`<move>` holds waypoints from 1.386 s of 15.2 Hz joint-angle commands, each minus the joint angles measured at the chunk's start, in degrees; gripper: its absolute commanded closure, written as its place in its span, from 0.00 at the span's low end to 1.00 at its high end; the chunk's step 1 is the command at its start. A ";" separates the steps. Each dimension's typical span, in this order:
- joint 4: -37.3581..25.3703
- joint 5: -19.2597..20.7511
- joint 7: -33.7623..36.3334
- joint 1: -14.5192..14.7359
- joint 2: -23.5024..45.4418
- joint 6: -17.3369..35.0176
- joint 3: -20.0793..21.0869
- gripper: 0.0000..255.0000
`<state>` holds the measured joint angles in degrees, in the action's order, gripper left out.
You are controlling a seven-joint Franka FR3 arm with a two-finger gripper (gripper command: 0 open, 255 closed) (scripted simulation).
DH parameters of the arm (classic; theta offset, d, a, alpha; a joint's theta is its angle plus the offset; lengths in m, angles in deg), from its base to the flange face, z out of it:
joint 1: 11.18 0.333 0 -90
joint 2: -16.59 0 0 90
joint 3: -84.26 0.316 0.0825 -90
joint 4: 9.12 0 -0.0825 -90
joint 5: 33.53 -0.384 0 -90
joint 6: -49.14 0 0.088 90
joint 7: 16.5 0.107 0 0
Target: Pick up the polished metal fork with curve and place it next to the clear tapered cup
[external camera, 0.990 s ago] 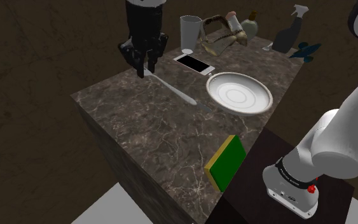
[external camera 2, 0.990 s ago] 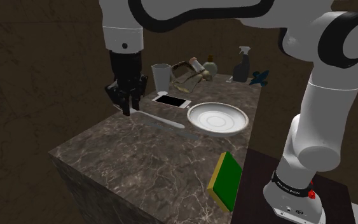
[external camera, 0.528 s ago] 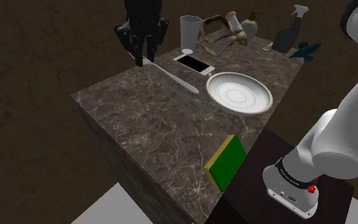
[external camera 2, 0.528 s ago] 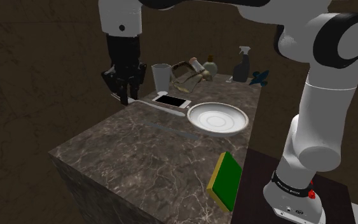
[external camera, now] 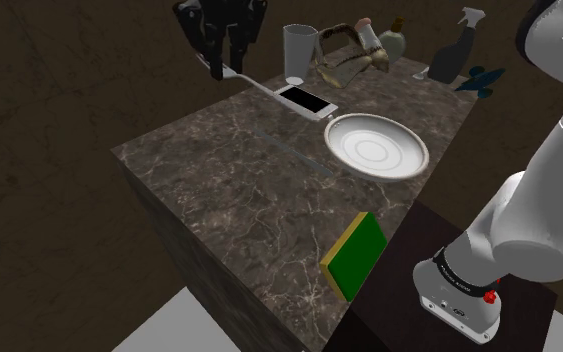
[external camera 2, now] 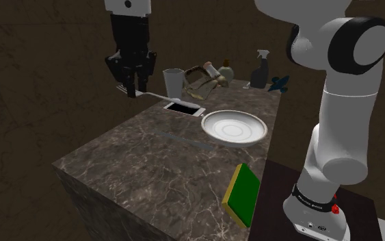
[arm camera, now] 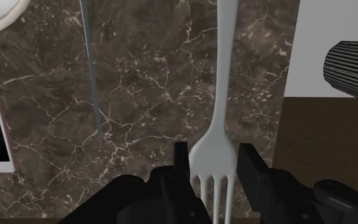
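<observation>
The arm's upper links run out of the shoulder view's top edge. In the wrist view the fork's handle end is cut off, and a ribbed dark cylinder (arm camera: 354, 69) beside the counter is only half in the picture, so what it is cannot be told.

A green-and-yellow sponge (external camera: 356, 255) lies at the near edge of the dark marble-patterned counter (external camera: 229, 200). Past it sits a white plate (external camera: 376, 146), and beyond that a smartphone (external camera: 306, 100) lies face up.

The black gripper (external camera: 225, 62) (external camera 2: 135, 89) (arm camera: 212, 162) hangs above the counter's far left edge, as the shoulder view has it. Its fingers (arm camera: 181, 159) are clamped on the head of the pale fork (external camera: 259, 85) (external camera 2: 160, 96) (arm camera: 223, 83). The tines lie between the fingers and under the hand, and the handle reaches out away from it. The fork is held clear of the surface, and a thin grey object lies on the counter.

Its long axis is close to level and runs just inside the counter's edge. It points from the gripper toward the smartphone, whose near rim the handle crosses in the shoulder view.

The clear tapered cup (external camera: 299, 52) stands farther back, near the far corner, apart from the fork. Next to the cup is a tangle of wire and bottles that is hard to make out (external camera: 352, 52). A dark spray bottle (external camera: 455, 50) stands along the far edge.
</observation>
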<state>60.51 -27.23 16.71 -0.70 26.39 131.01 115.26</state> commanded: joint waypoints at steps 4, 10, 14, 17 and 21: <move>-0.84 -0.79 -5.40 -3.51 -0.26 -0.83 -2.02 1.00; -1.80 -1.59 -13.40 -8.51 0.25 -1.03 -5.15 1.00; -4.56 -1.41 -18.32 -11.33 2.20 -1.84 -7.01 1.00; -7.97 -0.95 -21.80 -13.15 4.59 -2.92 -8.27 1.00; -14.98 0.16 -26.19 -15.05 9.32 -5.33 -9.78 1.00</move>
<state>47.12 -27.31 -8.51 -15.38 34.75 126.32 105.77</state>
